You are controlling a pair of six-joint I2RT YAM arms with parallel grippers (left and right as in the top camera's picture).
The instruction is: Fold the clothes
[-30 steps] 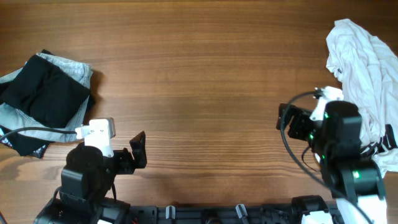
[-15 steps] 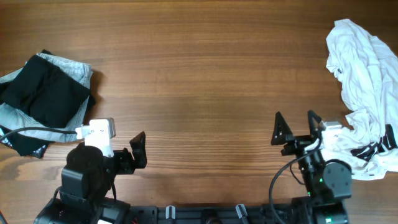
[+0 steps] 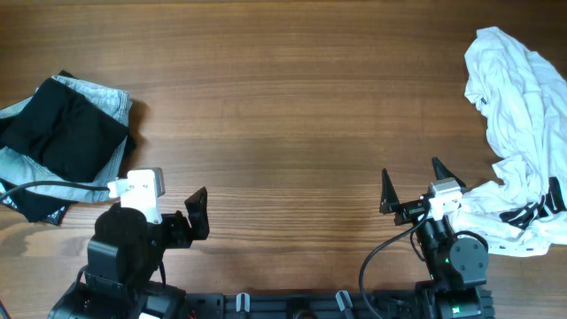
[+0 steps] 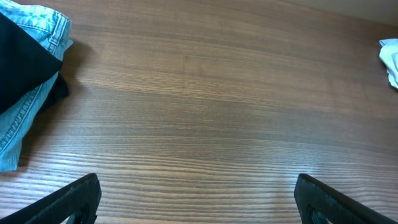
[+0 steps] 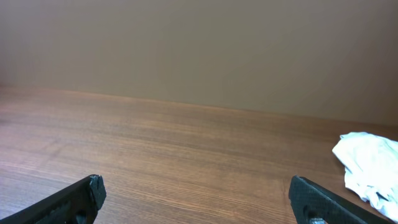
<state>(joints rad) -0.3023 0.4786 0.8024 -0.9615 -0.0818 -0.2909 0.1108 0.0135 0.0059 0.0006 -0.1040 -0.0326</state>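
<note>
Overhead | right end effector [image 3: 413, 183] spread, retreated from white shirt [image 3: 516, 97]; left end effector [image 4: 199, 198] spread

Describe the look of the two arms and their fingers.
Both are black. The left arm has a white wrist block with a black cable looping off sideways; the right arm has a similar white block, a looping black lead and green lights. The fingers are black pointed wedges.

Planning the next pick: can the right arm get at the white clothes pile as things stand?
Probably yes. The right claw is open and empty, and the white clothes pile lies close beside it, on its right, with nothing in between.
</note>
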